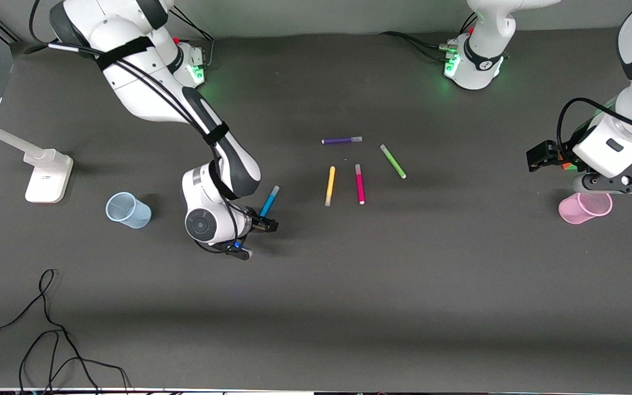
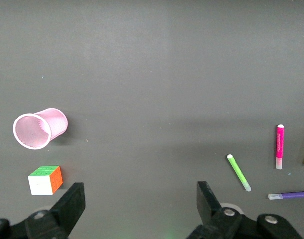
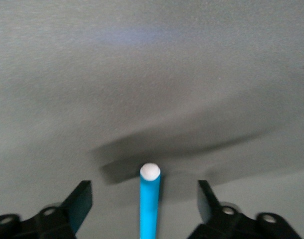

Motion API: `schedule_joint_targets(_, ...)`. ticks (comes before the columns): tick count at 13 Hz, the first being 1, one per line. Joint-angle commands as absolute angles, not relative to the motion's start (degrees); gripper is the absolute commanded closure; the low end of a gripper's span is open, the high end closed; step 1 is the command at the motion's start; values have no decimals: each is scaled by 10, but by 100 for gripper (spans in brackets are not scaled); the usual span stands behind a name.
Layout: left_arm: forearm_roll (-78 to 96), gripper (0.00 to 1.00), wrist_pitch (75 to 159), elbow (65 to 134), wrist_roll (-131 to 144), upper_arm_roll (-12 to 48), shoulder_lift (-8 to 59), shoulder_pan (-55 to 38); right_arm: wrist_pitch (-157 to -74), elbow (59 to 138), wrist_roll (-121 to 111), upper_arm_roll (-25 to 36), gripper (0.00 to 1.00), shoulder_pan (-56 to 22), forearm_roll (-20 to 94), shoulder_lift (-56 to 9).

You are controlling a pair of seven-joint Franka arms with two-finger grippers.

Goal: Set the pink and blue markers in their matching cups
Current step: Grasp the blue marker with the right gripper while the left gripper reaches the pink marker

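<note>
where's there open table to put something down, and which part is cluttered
Open: the wide strip nearer the front camera than the markers, and the stretch between the pink marker and the pink cup. Crowded: the middle, where the purple marker, green marker and yellow marker lie close together.

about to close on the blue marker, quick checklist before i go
1. Bright blue felt-tip marker centred between right end effector's fingers: ok.
2. Fingers shut on it: not ok, open.
3. Pale blue ribbed plastic cup mouth unblocked: ok.
4. Magenta-pink felt-tip marker lying free on dark table: ok.
5. Left end effector open, waiting by pale pink ribbed cup: ok.
</note>
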State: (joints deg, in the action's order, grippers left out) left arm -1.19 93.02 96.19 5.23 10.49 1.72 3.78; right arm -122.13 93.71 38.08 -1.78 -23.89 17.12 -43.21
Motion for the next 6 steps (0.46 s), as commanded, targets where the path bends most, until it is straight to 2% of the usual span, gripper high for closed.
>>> schedule_joint_targets(1,-12,0,939,989,52,108,8,26,-1223,932,391,-17,88,-239,185,-432)
schedule_joint_targets(2,-10,1,954,1004,54,108,4,15,-1221,931,391,-17,98,-238,185,-432)
schedule_joint_targets(6,-10,1,1054,1073,101,108,10,-38,-1211,930,391,-16,100,-233,185,-427)
